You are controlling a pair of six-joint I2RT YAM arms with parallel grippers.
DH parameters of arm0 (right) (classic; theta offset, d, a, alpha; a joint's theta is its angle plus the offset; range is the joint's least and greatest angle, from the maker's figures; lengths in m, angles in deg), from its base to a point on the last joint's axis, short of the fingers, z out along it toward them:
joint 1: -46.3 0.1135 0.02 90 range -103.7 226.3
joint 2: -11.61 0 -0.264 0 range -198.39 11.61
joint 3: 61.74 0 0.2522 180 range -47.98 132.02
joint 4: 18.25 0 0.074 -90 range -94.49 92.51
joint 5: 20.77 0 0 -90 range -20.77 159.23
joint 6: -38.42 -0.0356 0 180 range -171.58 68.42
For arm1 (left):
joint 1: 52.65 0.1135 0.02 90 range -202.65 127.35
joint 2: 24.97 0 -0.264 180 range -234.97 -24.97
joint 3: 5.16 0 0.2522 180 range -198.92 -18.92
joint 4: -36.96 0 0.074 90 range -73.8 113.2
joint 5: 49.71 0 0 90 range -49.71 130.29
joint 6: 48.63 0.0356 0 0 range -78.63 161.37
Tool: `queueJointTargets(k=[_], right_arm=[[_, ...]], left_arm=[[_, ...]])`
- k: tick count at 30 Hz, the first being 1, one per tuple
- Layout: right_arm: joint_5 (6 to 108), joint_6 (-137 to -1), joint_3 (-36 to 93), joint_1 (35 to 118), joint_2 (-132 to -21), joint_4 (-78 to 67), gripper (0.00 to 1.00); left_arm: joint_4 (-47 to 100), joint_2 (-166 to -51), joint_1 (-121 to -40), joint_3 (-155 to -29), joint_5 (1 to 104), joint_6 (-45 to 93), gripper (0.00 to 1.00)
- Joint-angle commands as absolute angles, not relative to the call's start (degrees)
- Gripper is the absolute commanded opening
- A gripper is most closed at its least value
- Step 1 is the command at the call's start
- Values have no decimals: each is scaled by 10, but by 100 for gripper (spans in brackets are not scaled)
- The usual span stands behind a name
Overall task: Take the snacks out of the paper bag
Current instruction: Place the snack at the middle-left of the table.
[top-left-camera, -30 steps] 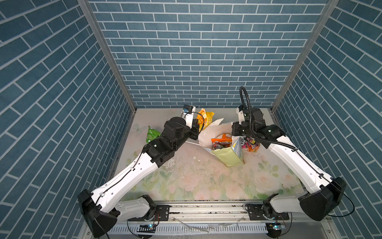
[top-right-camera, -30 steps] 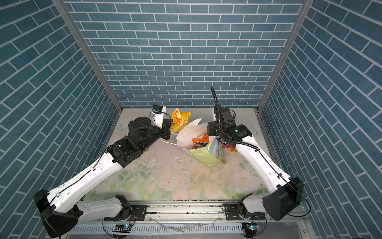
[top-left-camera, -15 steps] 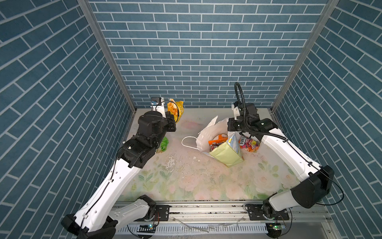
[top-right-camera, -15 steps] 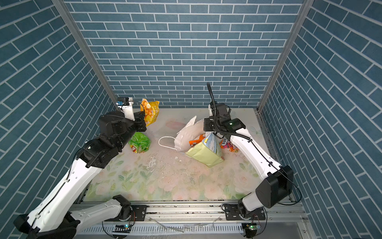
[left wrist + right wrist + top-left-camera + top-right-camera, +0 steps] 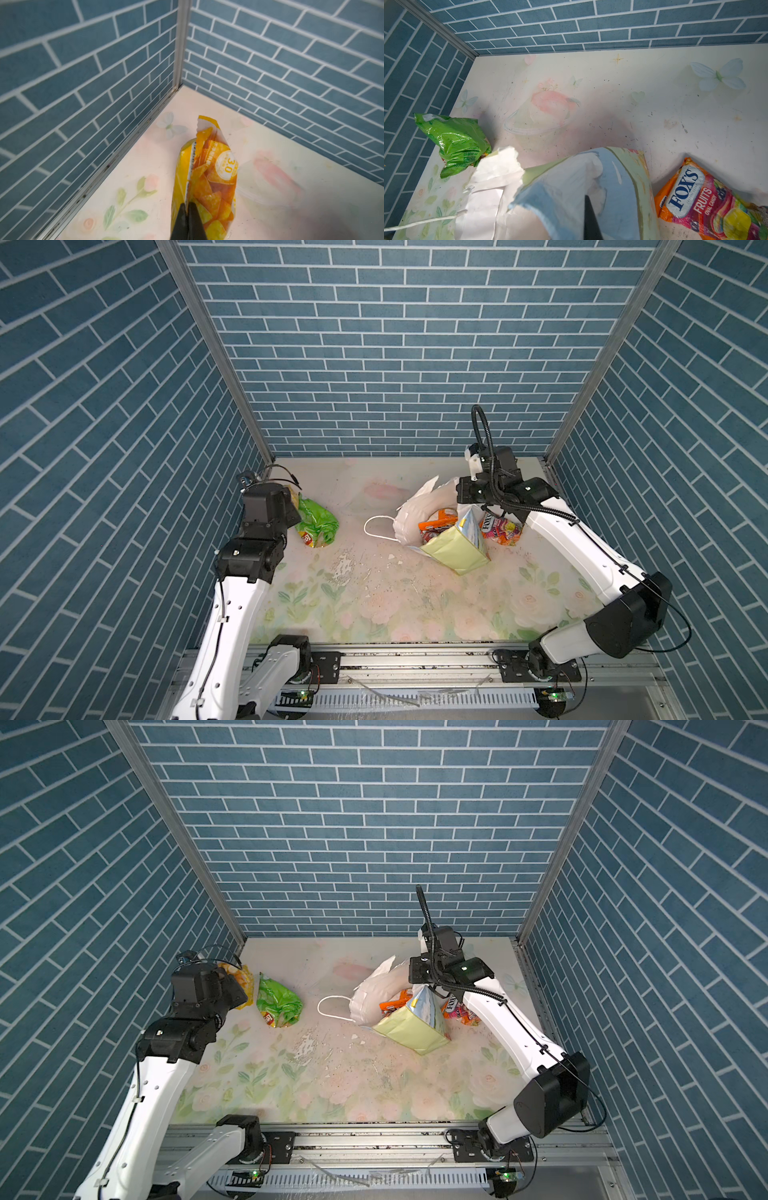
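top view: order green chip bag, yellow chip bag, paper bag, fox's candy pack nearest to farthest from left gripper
1. yellow chip bag, held in the left gripper
2. green chip bag, beside it, left side
3. paper bag, right of centre
4. FOX'S candy pack, beyond it, right side

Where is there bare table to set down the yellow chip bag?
Bare: the wide front stretch of table in front of the green chip bag and paper bag; also the back strip between them. Crowded: around the paper bag, with the candy pack beside it.
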State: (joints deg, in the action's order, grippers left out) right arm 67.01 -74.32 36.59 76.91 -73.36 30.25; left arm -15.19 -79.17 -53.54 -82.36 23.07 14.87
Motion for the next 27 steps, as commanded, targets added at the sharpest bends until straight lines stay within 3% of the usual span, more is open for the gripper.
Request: queueJointTargets(k=[1, 14, 27], right_arm=[[658, -759, 378, 766, -706, 265, 0], [645, -784, 354, 766, -689, 258, 0], [654, -802, 334, 767, -671, 251, 0]], left_arm=[[-141, -795, -486, -777, 287, 116, 0], [9, -906, -458, -686, 323, 89, 0], [100, -1089, -448, -759, 407, 81, 0]])
